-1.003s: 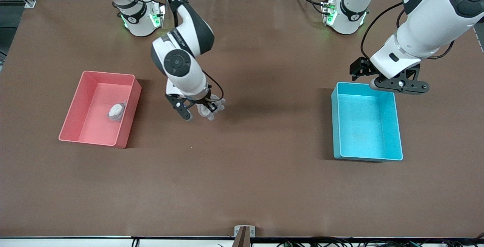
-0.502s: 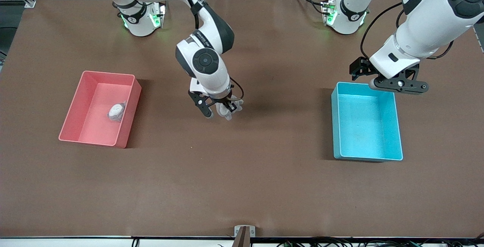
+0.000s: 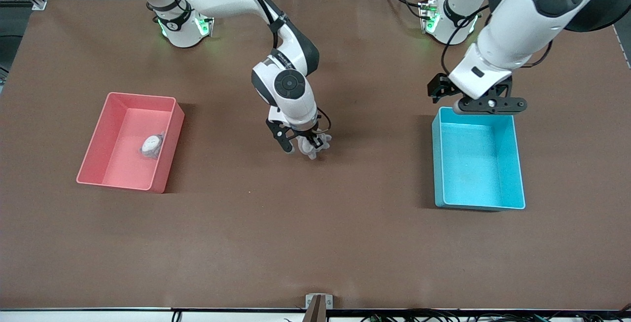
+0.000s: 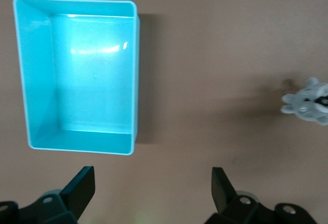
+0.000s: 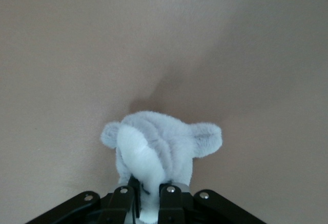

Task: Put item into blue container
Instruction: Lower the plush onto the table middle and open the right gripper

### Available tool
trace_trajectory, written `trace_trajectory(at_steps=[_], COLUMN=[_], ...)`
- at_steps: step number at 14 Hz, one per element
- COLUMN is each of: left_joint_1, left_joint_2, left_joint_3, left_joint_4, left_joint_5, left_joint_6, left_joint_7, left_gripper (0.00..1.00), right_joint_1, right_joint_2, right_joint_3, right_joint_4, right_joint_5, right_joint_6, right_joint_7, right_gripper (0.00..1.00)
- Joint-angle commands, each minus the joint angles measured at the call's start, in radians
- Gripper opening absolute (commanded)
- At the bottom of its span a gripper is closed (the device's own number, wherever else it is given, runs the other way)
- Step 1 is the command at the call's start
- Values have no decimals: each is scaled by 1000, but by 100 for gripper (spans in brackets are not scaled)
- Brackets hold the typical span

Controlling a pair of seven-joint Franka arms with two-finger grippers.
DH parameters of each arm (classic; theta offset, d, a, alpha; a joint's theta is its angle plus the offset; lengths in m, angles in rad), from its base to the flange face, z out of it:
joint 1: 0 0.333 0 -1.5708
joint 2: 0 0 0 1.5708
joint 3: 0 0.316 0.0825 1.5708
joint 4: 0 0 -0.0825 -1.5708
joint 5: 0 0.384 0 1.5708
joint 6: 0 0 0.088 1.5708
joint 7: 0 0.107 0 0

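The right gripper is holding a small grey plush toy in the air over the bare middle of the brown table, its two fingers pinched close together on the toy's body, as the right wrist view confirms. Taking that gripper as the dial centre in the front view, the blue container is sitting at about 3 o'clock, well apart from it toward the left arm's end of the table, and is holding nothing. The pink bin is lying at about 9 o'clock, with a second plush toy inside it. The left gripper is hovering over the container's rim nearest the robot bases; its jaws are standing wide apart and gripping nothing. Judged from this layout, the pickup is done, while the carry to the container and the release into it are remaining.
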State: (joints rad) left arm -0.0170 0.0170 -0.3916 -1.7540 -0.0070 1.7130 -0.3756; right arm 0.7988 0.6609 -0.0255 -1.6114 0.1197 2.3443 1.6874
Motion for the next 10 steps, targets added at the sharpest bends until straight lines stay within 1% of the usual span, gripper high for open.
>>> trace_trajectory(at_steps=[1,3,5,6,10], left_joint_1=[3,-23,-37,-40,-86], left_joint_2=[14,32,44,52,76], left_joint_3=[-7,-16,-18,-21,-26], left_joint_4=[-4,-1,-2,-2,-2], left_joint_5=[-2,-4,-4,-4,-4], left_joint_6=[28,31,42,42,43], left_joint_7=[-22,-95,-161,-193,-325], left_gripper=[100,100,100,100,100], right_joint_1=[13,0,-16,-33,-159], right_joint_2=[12,5,-10,-20,-164], right_joint_3=[-14,-22,-30,-30,-30], right_joint_4=[27,54,70,74,65], right_joint_5=[-2,-11,-66,-86,-83], right_joint_6=[3,-9,-40,-72,-285], right_joint_7=[26,14,-12,-75,-403], right_gripper=[100,100,100,100,100])
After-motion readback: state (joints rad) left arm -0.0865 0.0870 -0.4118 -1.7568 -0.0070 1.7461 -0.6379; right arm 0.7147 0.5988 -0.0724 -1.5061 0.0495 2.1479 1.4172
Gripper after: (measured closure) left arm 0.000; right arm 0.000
